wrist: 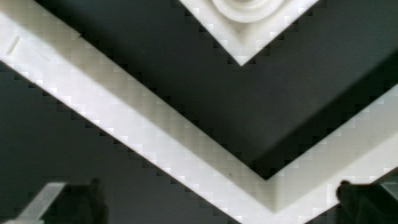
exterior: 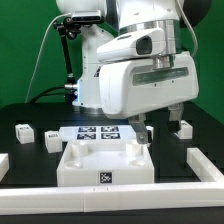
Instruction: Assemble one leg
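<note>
The large white base point(exterior: 105, 160) lies on the black table at the front middle, with a tag on its front face. My gripper point(exterior: 163, 128) hangs open and empty near the rails' front corner on the exterior view's right. Four small white legs with tags lie on the table: two at the left point(exterior: 22, 130) point(exterior: 50, 141), one at the right point(exterior: 184, 128), just beside my gripper, and one partly hidden behind it. In the wrist view my dark fingertips point(wrist: 63, 200) stand wide apart around a white V-shaped corner point(wrist: 160, 130), with nothing between them. A white part with a round hole point(wrist: 240, 15) shows beyond it.
The marker board point(exterior: 98, 131) lies flat behind the base. White rails point(exterior: 205, 165) run along the table's front and both sides. The arm's bulky white body point(exterior: 130, 80) fills the middle of the exterior view and hides the table behind it.
</note>
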Robot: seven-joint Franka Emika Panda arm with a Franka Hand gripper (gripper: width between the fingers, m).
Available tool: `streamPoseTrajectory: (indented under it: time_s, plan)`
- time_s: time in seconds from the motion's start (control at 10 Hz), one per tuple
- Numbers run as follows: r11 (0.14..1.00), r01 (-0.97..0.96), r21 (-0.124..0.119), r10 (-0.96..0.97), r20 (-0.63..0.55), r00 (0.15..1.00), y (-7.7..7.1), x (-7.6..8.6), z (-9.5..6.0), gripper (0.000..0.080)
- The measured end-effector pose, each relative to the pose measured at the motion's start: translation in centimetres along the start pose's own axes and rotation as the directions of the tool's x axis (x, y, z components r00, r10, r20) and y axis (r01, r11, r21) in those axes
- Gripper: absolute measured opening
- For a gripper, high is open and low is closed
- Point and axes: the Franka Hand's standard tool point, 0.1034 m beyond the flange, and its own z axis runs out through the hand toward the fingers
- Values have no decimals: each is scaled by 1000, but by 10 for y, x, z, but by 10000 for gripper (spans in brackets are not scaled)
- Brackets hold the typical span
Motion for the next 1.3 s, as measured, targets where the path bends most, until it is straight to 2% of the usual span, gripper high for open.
streamPoseTrajectory:
  time_s: [0.7, 0.8, 1.0, 1.1, 1.2, 1.3]
  plan:
    - [1000, 0, 0, 0, 1, 1000, 0, 0, 0, 649]
    - [999, 42, -1, -42, 4, 999, 1, -3, 1, 649]
    - [981, 196, 11, -196, 20, 980, 8, -19, 3, 649]
    - [942, 333, 45, -335, 54, 941, 8, -29, 5, 649]
    - [862, 491, 130, -504, 105, 857, 4, -40, 10, 649]
    - [854, 503, 130, -517, 111, 849, 6, -40, 7, 649]
